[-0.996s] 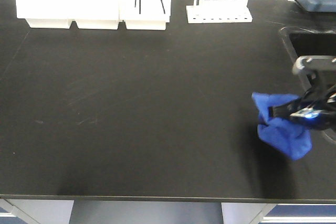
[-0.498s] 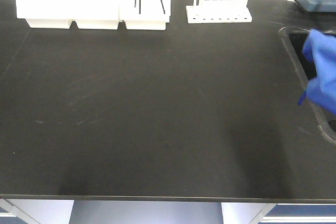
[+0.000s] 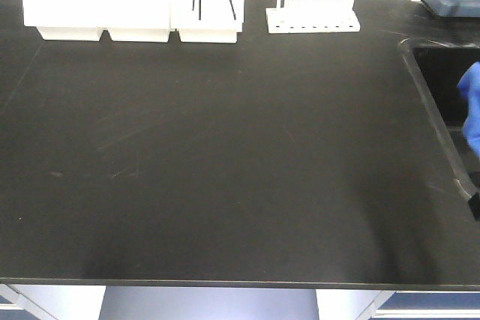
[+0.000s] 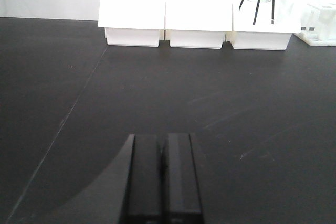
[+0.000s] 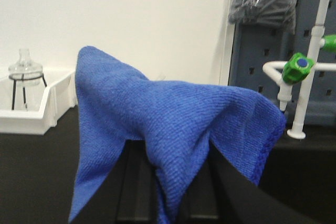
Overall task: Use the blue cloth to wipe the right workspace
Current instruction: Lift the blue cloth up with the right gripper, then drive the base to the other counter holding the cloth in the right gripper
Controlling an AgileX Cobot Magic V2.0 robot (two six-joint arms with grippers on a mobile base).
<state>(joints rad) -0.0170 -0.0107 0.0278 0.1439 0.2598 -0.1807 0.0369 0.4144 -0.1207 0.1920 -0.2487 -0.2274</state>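
Pinching the blue cloth [image 5: 173, 114] aloft at three o'clock, the right gripper [image 5: 174, 192] seemingly has all the wiping done.

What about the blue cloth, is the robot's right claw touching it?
Touching. The right wrist view shows the blue cloth pinched between the right gripper's dark fingers and draped over both.

Front overhead, wrists low, sharing white bins [image 3: 135, 16]

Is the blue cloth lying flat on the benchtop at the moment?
No, the blue cloth hangs bunched over the right tool, held up in the air.
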